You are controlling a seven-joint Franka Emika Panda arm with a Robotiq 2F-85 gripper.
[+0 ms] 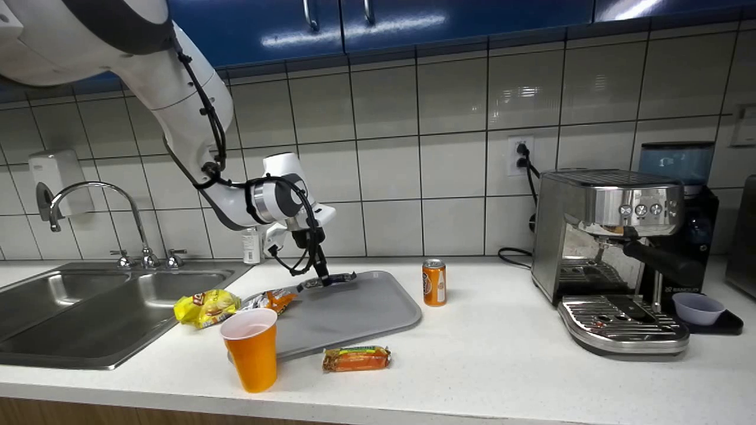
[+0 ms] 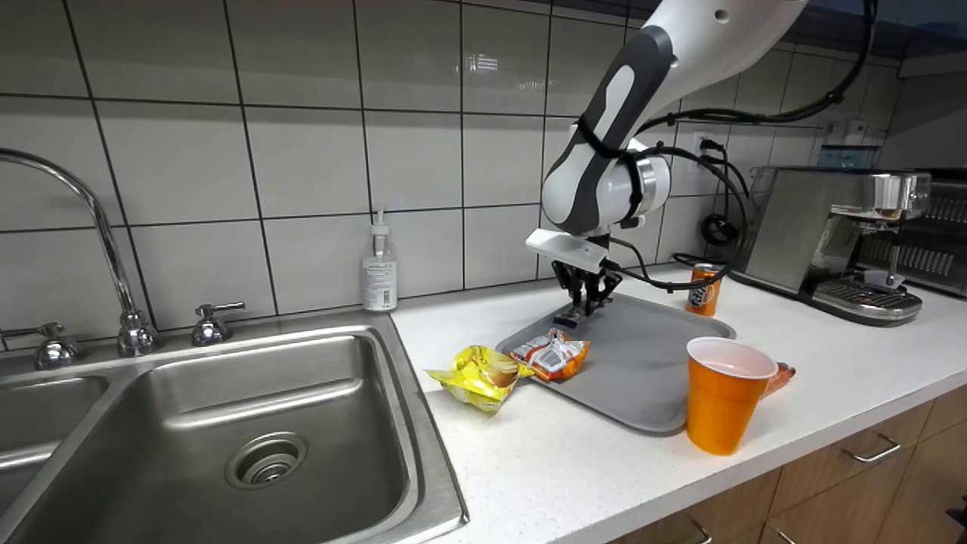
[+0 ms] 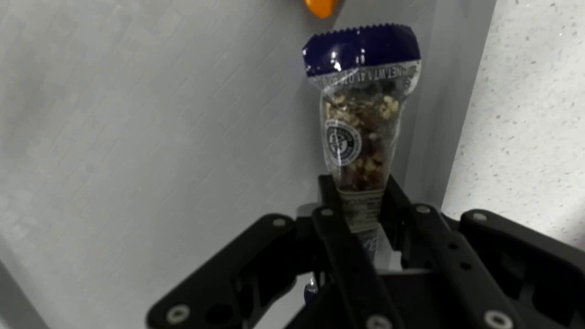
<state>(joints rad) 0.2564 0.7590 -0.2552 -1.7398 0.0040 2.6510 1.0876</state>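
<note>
The fingers (image 3: pixel 329 198) grip the bar (image 3: pixel 362 141) across its narrow width near mid-length, presumably for balance; its ends project to either side. The tray (image 3: pixel 183 137) lies beneath the fingers.

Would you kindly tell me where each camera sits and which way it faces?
An exterior view: apparently in front of the counter, facing the tiled wall nearly squarely; the arm shows on the left.
An exterior view: apparently near the sink, facing obliquely along the counter toward the coffee machine; the arm shows at upper right.
Wrist view: mounted on the arm, facing the tray; the tool shows, closed on a snack bar.
Both exterior views share the tray and orange cup.
</note>
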